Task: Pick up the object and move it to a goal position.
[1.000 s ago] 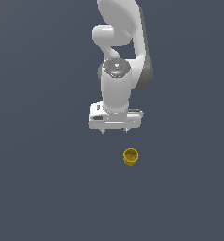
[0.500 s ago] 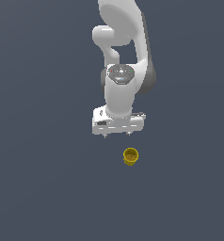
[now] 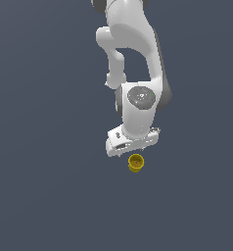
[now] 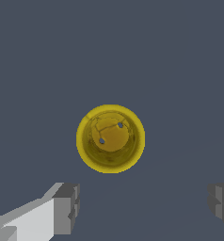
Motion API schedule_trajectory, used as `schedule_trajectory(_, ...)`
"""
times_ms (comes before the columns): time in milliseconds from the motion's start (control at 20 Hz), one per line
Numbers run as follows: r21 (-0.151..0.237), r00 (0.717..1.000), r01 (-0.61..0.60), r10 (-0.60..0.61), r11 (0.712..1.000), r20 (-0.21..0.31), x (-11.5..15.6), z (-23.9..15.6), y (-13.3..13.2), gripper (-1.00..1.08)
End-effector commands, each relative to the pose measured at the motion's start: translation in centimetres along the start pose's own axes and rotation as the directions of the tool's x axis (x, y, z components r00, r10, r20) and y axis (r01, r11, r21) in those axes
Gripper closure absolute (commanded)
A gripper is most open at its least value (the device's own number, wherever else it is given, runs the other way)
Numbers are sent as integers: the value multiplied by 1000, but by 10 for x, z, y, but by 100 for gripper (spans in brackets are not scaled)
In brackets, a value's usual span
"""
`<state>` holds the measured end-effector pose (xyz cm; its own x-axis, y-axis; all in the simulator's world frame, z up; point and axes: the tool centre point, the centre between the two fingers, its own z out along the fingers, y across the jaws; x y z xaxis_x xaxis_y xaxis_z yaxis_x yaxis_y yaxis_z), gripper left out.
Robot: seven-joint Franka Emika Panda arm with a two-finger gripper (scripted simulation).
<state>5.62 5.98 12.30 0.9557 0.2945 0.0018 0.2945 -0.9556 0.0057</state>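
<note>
Hand (image 3: 136, 149) now lower, fingers (image 4: 67, 208) spread, just above the yellow cup (image 3: 135, 163), not touching.

A flat, dark slate-grey floor (image 3: 45, 196) fills the scene, plain and unmarked from edge to edge. Sitting directly on it is one thing only, the small yellow cup (image 3: 135, 163), upright with its round rim up; the wrist view looks straight down into its brownish inside (image 4: 110, 138).

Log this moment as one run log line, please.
phase: approach | claw: open, above yellow cup, not touching | cup: upright on dark floor, not grasped | goal: not visible
</note>
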Motion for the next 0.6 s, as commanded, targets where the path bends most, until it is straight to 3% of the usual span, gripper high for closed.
schedule_trajectory(0,1,999,49,-49,999,0,10,9,-7,-92)
schedule_trajectory(550,6,991,137,-137,991,1,28,26,-21,-92)
